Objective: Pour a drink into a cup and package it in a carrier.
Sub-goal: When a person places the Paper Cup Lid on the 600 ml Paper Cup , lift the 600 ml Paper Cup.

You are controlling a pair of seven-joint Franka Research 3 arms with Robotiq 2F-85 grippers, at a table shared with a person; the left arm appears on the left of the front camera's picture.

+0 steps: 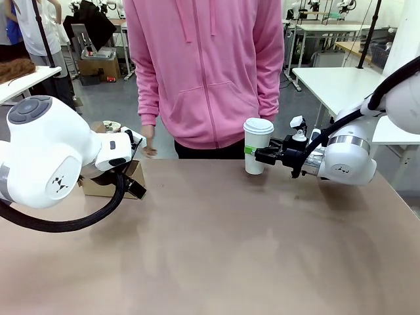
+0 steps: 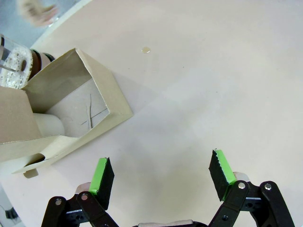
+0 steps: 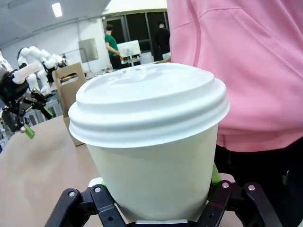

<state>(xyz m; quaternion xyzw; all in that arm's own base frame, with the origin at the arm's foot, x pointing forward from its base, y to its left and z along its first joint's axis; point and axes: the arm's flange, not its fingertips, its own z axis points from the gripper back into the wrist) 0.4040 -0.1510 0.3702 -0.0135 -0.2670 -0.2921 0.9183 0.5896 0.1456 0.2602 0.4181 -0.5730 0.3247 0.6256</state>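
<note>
Spanning everything, the table [image 1: 216, 249]; at its left sits the carrier [image 2: 75, 80]. Near the far edge, the lidded cup [image 1: 257, 141], clamped mid-wall by the right gripper [image 1: 257, 155]: thin paper, likely full, so a light squeeze below the lid [image 1: 258, 125] suits. Left gripper [image 2: 161, 176] gapes empty.
</note>
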